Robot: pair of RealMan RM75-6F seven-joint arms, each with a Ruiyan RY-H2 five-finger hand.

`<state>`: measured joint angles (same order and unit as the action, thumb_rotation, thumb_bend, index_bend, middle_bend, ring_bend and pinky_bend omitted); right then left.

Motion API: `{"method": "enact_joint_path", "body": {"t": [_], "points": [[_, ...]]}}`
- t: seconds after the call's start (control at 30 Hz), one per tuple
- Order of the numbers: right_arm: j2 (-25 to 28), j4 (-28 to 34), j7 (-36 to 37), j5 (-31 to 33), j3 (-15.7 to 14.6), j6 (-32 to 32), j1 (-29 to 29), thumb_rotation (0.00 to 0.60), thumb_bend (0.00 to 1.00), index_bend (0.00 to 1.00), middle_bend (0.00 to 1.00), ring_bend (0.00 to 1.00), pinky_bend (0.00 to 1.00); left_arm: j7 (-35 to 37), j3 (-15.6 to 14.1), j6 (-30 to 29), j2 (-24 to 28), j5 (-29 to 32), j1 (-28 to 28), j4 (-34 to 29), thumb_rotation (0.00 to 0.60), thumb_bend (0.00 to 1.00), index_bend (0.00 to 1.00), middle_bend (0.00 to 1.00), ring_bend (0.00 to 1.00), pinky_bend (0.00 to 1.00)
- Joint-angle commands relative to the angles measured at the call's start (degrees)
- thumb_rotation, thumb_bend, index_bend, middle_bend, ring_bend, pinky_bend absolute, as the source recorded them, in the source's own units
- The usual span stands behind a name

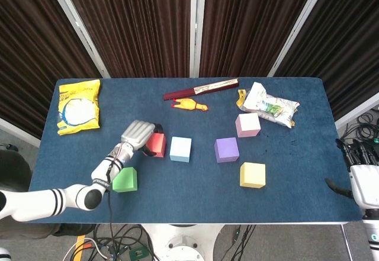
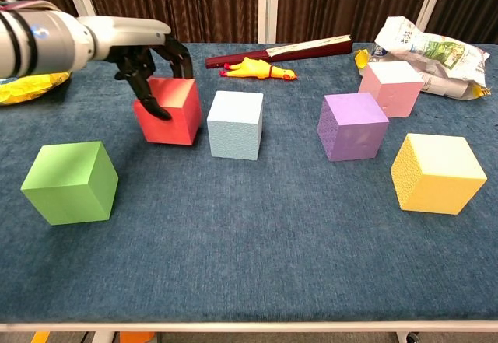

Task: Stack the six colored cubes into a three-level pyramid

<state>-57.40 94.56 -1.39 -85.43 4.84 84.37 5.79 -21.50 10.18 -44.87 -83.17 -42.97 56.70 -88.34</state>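
Green cube sits nearest our front-left desk edge, yellow cube front right, while our left hand closes its fingers around the tilted red cube beside the pale-blue cube, presumably starting a base row; cubes lack a long axis; right hand idles, fingers unclear.

Six cubes: red, light blue, purple, pink, yellow, green. Two snack bags, one rubber chicken, one folded fan.

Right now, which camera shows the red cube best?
The chest view: the red cube shows whole faces, tilted, with the left hand gripping its top. In the head view that hand hides part of the cube.
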Motion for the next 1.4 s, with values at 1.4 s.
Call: {"method": "enact_joint_path", "body": {"t": [1.4], "points": [[-0.7,-1.7,1.6,0.7,0.1,-0.6,0.0,0.600,0.10,0.00,0.21,0.04,0.17,-7.2,-0.7,-5.4,-5.2,12.2,5.6,-1.1,0.600,0.18,0.44,0.45,0.81,0.82]]}}
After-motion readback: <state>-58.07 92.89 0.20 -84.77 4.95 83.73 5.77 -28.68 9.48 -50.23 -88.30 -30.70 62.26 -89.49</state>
